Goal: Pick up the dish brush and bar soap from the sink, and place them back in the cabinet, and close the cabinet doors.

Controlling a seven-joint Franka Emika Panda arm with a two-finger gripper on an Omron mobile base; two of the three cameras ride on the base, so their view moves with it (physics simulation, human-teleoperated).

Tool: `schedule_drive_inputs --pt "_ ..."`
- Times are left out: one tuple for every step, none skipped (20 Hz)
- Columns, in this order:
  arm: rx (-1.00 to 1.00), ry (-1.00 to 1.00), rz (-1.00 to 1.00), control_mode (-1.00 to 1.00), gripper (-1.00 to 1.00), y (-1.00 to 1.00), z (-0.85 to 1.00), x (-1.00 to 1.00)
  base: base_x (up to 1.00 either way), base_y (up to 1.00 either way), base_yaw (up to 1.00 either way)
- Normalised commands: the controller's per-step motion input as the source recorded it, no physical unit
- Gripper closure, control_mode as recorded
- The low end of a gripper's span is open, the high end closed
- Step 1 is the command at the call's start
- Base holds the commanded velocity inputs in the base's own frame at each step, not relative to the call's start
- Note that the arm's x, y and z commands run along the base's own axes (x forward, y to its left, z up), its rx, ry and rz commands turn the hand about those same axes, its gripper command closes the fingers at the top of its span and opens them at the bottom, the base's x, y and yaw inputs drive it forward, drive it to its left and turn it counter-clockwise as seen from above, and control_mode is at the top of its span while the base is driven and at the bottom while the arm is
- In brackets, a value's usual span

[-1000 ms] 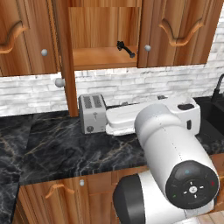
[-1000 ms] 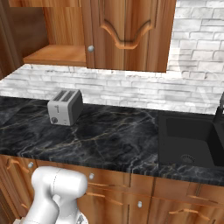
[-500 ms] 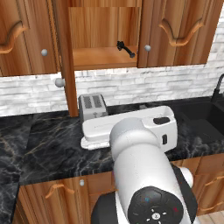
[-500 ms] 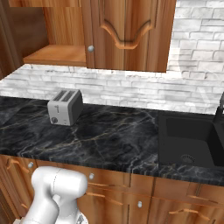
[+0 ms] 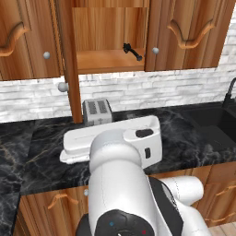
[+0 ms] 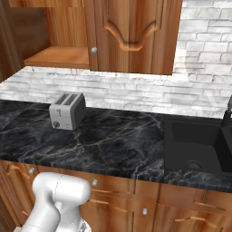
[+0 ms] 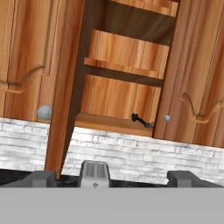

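A black marble table (image 6: pixel 113 140) runs along a wall of pale brick (image 6: pixel 136 93), with reddish-brown drawers (image 6: pixel 118 204) beneath it. A silver toaster (image 6: pixel 67 110) stands on the table near the wall, below the open cabinet (image 5: pixel 108 27). To the right, the black sink (image 6: pixel 195 147) is set into the table, its round drain showing; a dark faucet (image 5: pixel 229 94) rises at its edge.

The cabinet hangs above the brick. One of the cabinet doors (image 5: pixel 68 60) stands swung out, edge-on toward the room, with a round silver knob (image 5: pixel 62 86). The dish brush (image 5: pixel 132 51) lies on the cabinet's bottom shelf (image 5: pixel 103 62), toward its right side, just beside the closed right-hand door (image 5: pixel 184 34). In the hand view a second shelf (image 7: pixel 124 72) crosses higher up.

The pincer (image 7: pixel 112 178) is released, its two tips spread wide apart with nothing between them, facing the open cabinet.
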Motion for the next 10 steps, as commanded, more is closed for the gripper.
schedule_drive_inputs --pt "0.0 -0.04 0.0 -1.0 -1.0 0.3 -0.01 0.0 0.0 0.0 0.0" --pt "0.02 -0.07 0.0 -1.0 -1.0 0.25 -0.04 0.0 0.0 0.0 0.0" --pt "0.03 -0.07 0.0 -1.0 -1.0 0.26 -0.07 0.0 0.0 0.0 0.0" --pt "0.02 -0.07 0.0 -1.0 -1.0 0.29 -0.09 0.0 0.0 0.0 0.0" --pt "0.02 -0.06 0.0 -1.0 -1.0 0.31 -0.12 0.0 0.0 0.0 0.0" --pt "0.01 -0.04 0.0 -1.0 -1.0 0.34 -0.1 0.0 0.0 0.0 0.0" --pt "0.01 -0.04 0.0 -1.0 -1.0 0.34 -0.09 0.0 0.0 0.0 0.0" --pt "0.01 -0.05 0.0 -1.0 -1.0 0.32 -0.11 0.0 0.0 0.0 0.0" --pt "0.01 -0.03 0.0 -1.0 -1.0 0.32 -0.06 0.0 0.0 0.0 0.0" --pt "0.01 -0.01 0.0 -1.0 -1.0 0.31 0.0 0.05 0.0 0.0 0.0"
